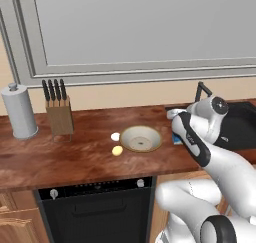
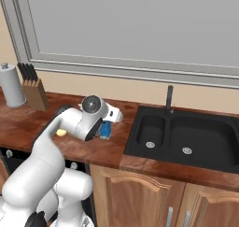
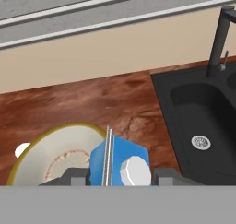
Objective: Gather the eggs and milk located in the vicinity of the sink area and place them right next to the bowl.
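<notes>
Gripper (image 3: 120, 178): clenched on the milk (image 3: 119, 165), just right of the bowl (image 1: 140, 138)
Eggs: white egg (image 1: 115, 136) and tan egg (image 1: 117, 150) left of bowl
Sink (image 2: 186, 135): right, apart

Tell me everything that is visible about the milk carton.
The milk carton is small and blue, with a folded ridge on top and a white screw cap. It looks like coated cardboard. It stands about upright between the gripper fingers, which are shut on it, just right of the bowl on the wooden counter, left of the sink.
</notes>
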